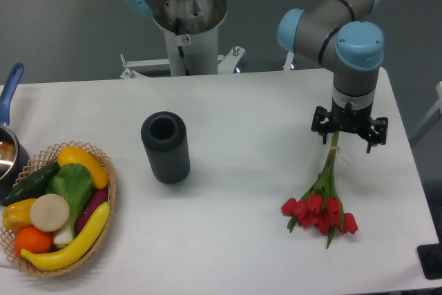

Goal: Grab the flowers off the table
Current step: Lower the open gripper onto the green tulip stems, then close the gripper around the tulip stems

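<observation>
At the front of the white table (pixel 228 253), on the left, sits a wicker basket (pixel 107 226) full of play food. In it there is a long yellow banana (pixel 69 246), an orange (pixel 32 240), a round white slice (pixel 50 212), a green leafy vegetable (pixel 72 184), a dark green cucumber (pixel 31 183) and a purple piece next to the banana. On the right side of the table, also near the front, lie the flowers (pixel 319 212). They are red tulips with closed buds, and the buds point toward the front edge. Their thin green stems run back toward the gripper (pixel 338 136). The buds look like they rest on the table, and the stems lie flat on it. The gripper hangs straight over the stem ends and points down. The stem tips lie below it, and its fingers are open and not squeezing the stems. In the middle of the table, well apart from the flowers, stands a dark grey cup (pixel 166 146) shaped like a tube, with its open top showing. At the far left edge there is a pot with a blue handle (pixel 10 91). Behind the table stands the robot's grey base (pixel 190 32), and the arm (pixel 345 25) with its light blue caps bends over the right side.
</observation>
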Available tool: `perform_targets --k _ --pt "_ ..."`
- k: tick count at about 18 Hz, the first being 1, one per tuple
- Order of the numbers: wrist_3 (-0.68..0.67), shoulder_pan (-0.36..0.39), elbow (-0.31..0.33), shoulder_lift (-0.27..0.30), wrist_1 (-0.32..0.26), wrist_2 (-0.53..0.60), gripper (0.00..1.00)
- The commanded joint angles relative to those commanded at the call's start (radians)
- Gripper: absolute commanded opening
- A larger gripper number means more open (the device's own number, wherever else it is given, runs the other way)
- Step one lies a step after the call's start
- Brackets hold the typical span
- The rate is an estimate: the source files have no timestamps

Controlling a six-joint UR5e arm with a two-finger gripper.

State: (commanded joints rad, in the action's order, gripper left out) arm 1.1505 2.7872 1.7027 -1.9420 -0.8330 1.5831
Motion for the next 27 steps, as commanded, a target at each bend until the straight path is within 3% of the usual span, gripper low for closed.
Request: perform_targets --k 7,9,10,24,25,27 --pt "-0.006 0.002 0.014 -0.002 0.006 -0.009 1.0" --pt "-0.008 0.005 0.041 -0.002 0.052 -0.011 1.0" --pt "-0.008 0.015 0.078 -0.005 0.104 -0.014 1.0" --pt "0.117 0.009 0.072 -0.13 0.115 -0.006 1.0" --pt "0.117 0.008 0.069 -0.133 0.114 -0.006 0.99" --pt "0.115 0.008 0.066 -0.141 0.114 -0.008 0.8"
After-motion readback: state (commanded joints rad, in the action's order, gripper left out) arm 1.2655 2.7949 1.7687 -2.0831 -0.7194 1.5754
